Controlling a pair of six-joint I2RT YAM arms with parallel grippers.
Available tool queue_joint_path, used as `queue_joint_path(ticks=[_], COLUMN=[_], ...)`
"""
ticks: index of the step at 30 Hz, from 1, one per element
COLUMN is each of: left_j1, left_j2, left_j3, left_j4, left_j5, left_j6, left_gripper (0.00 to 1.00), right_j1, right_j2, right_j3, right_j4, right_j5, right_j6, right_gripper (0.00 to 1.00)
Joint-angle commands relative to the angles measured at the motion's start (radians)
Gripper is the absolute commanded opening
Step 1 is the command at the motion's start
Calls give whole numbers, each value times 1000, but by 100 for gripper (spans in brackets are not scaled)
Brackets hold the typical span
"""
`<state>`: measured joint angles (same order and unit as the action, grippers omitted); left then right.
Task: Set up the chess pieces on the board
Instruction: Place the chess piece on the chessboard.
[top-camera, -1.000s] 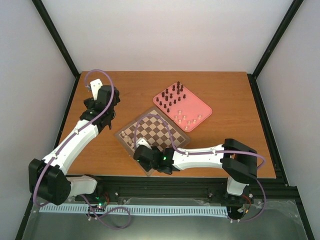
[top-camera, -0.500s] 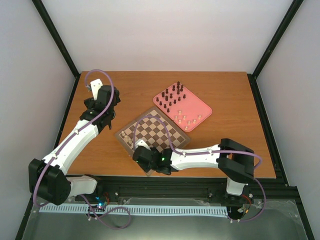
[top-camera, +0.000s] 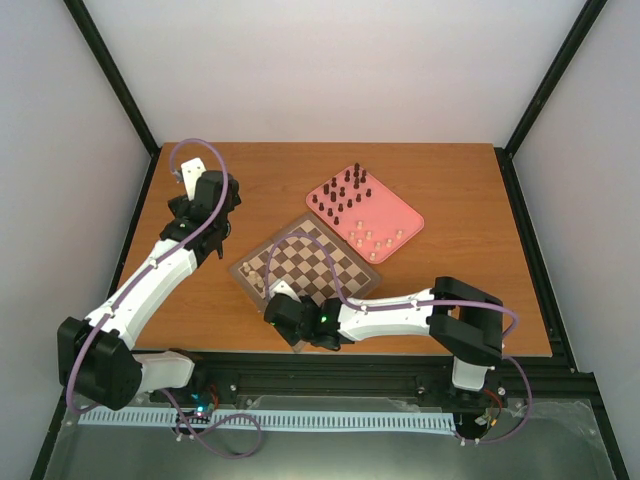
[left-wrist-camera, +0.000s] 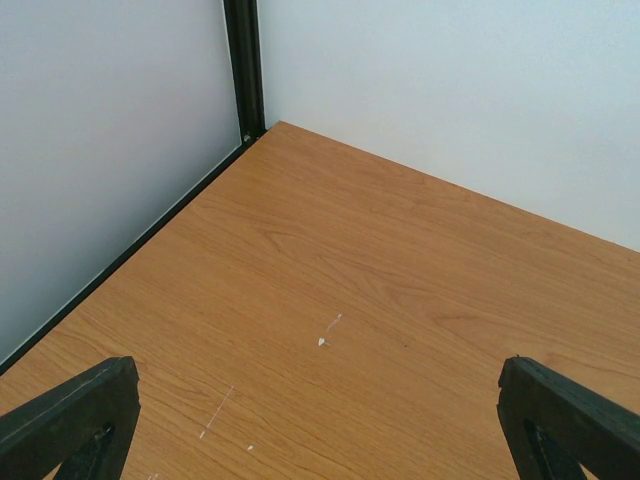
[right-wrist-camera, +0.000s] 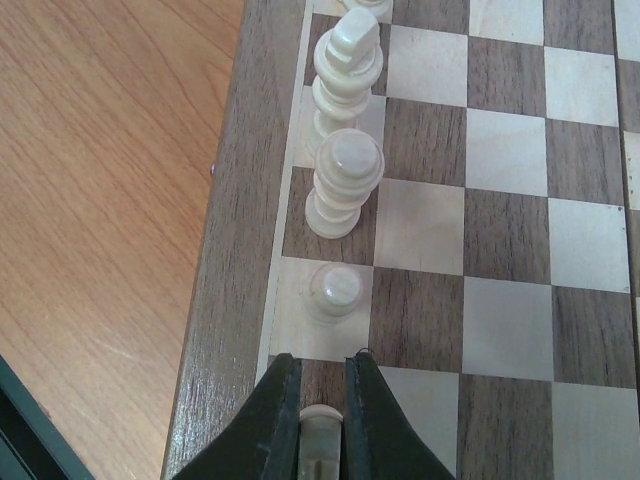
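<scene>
**Tip-over risk on release**

Your right claw (right-wrist-camera: 322, 365) was clenched on a cream piece (right-wrist-camera: 320, 425), low over the board's (right-wrist-camera: 510, 240) edge row, just beside a standing piece (right-wrist-camera: 335, 288). A crooked release or lift could have toppled either. Your left claw (left-wrist-camera: 318, 368) hung released over bare bench (left-wrist-camera: 380, 270).

Nearest cream piece (right-wrist-camera: 321, 425) mostly off-frame

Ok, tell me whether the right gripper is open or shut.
Shut: the right gripper clamps a cream piece between its fingers.

Lab cell: black frame (top-camera: 115, 75), white walls (top-camera: 330, 70)
</scene>
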<state>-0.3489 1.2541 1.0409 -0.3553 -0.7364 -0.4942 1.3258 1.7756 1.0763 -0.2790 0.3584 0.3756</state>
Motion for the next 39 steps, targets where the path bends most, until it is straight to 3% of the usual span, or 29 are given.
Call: queue_joint_path(ticks=[1,11,18,32,39], left_j1=[2,2,2,1,1], left_j2=[3,5,9,13,10], left_j3=[30,30,30,36,35], left_j4=[12,12,14,12,12], left_j5=[-3,-4,-5,-1,-2], left_j6=[-1,-1,-1,0,-1], left_gripper=[100,100,100,100,100], right_j1=[12,12,13,18,29], right_j2=[10,20,23,-34,-147], right_j3=[10,14,13,-15,-54], right_j4=[30,37,35,36,5], right_j5=[16,-6,-7,19,61], right_j6=[13,11,11,1,2], right_gripper=[6,7,13,32,40])
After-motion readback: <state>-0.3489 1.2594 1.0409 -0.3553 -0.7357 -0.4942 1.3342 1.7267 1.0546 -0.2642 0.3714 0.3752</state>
